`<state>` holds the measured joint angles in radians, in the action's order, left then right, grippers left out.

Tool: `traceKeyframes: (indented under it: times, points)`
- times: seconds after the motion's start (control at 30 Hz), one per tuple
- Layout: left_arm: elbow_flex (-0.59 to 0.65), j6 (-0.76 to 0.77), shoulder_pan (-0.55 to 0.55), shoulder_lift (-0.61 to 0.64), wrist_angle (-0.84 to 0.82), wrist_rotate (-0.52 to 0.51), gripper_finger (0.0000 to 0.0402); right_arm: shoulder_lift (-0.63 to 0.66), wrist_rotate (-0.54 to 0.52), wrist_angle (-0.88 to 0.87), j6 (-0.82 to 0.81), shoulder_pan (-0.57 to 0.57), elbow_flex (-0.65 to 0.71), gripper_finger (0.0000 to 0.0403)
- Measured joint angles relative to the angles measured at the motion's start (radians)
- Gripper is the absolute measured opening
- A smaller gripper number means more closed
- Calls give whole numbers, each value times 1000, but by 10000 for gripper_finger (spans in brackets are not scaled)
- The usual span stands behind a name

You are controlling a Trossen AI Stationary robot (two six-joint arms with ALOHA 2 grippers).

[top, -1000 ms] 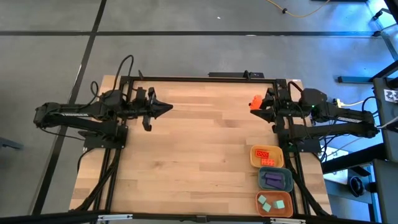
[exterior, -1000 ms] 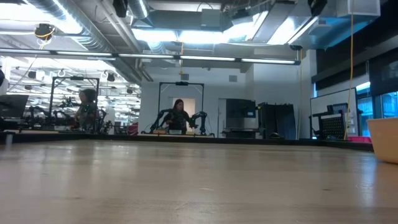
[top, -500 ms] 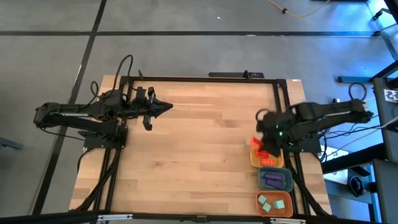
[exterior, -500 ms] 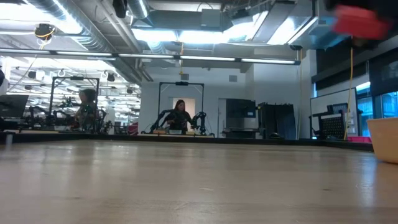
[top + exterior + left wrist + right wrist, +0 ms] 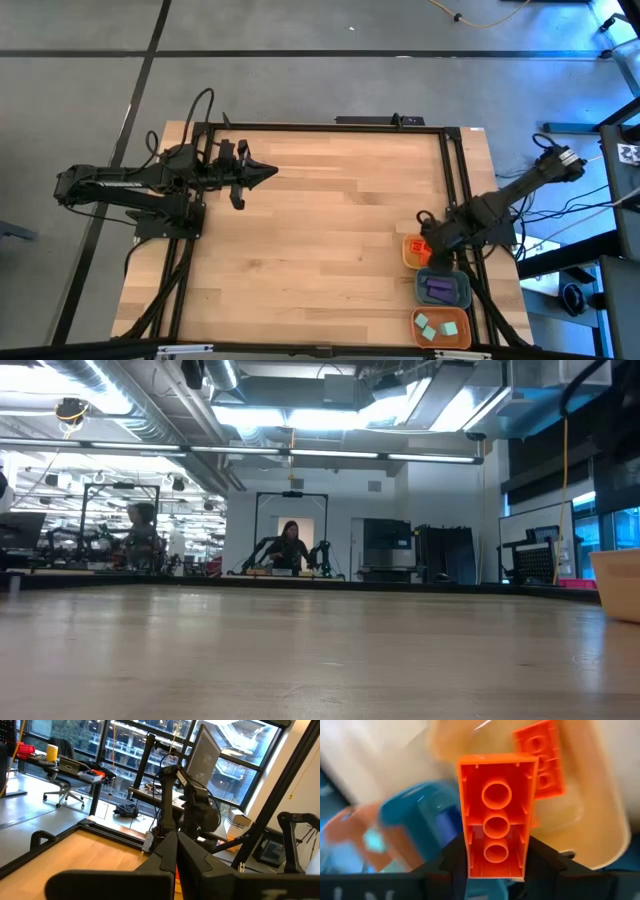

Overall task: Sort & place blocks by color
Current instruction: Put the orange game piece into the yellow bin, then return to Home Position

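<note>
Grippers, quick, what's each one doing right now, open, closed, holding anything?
Left gripper: closed, holding nothing, parked at the table's far left.
Right gripper: closed on an orange-red block, over the yellow tray.

No text, label, brand, number or sign is showing clearly enough to be read in any of the views, whether on the arms, the trays, the blocks or anything in the room behind.
</note>
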<state>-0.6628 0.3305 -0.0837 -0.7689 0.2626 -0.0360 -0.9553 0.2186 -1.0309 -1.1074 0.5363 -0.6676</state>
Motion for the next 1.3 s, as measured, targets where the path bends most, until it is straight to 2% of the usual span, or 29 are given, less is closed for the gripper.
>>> traceKeyframes:
  times: [0.17,0.4,0.67,1.1,1.2,1.3]
  points:
    - [0,0,0,0,0,0,0,-61,-64,14,-36,4,20,141]
    - [0,0,-1,0,-1,0,0,-170,-143,25,146,5,20,141]
    - [0,-1,-1,0,0,0,0,-276,-150,49,255,5,21,151]
    - [0,-1,-1,0,0,0,0,-293,-157,64,302,5,17,222]
    - [0,-1,-1,0,0,0,0,-293,-157,31,304,5,-13,227]
    - [0,-1,-1,0,0,0,0,-283,-129,-84,341,4,-64,229]
